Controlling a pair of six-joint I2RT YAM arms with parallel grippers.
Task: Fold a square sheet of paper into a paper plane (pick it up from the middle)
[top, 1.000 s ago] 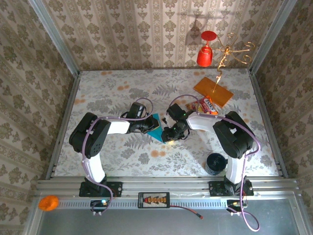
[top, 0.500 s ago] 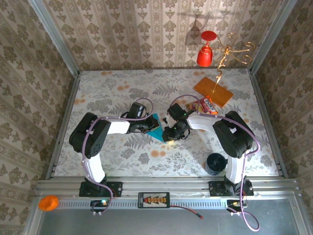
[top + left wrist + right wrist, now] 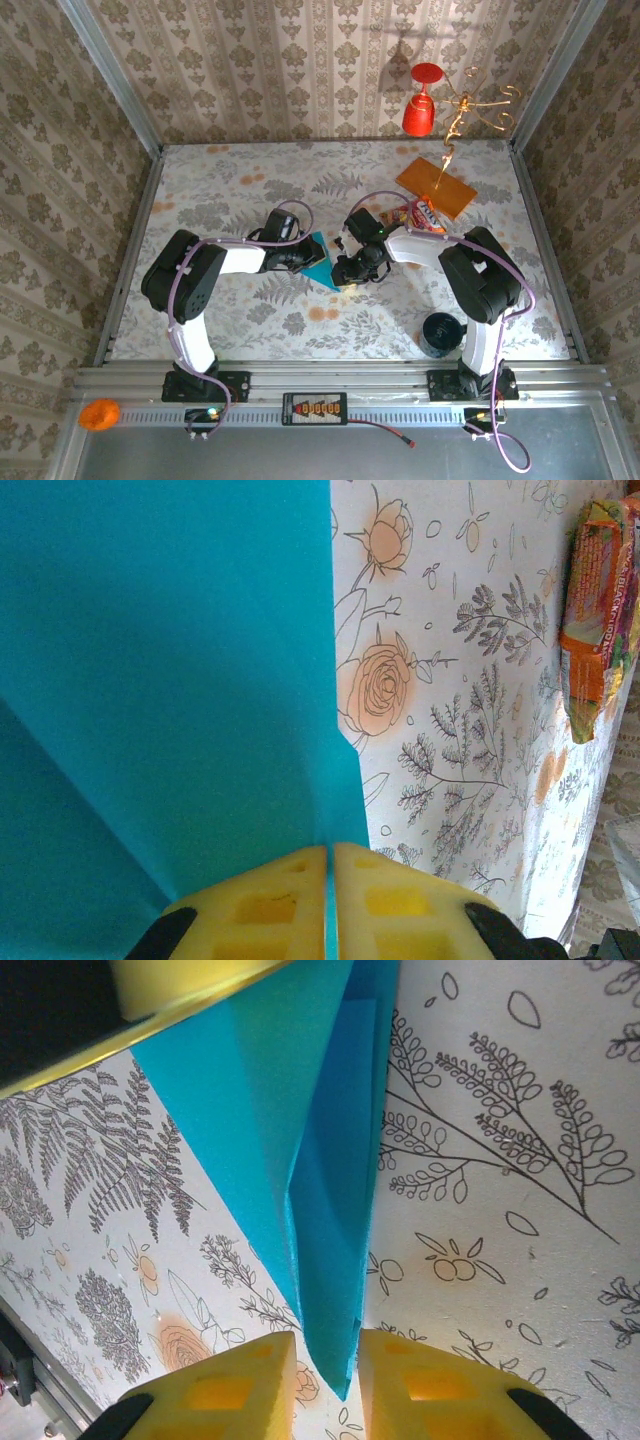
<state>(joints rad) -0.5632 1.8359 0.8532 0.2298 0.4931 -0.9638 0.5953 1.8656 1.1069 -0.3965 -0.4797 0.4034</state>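
Viewed from above, the partly folded teal-blue square sheet of paper (image 3: 321, 272) is found at the middle of the flowered surface (image 3: 230, 190), between the left fingers (image 3: 303, 258) and the right fingers (image 3: 347, 270). A black round pot (image 3: 440, 333) is set near right; its contents cannot be told. At the left wrist, the fingers are clamped on the paper's crease. At the right wrist, the fingers are set narrowly apart about the folded tip; the layers should be aligned before being pinched.

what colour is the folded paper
The paper is plain teal-blue, clearest in the left wrist view.
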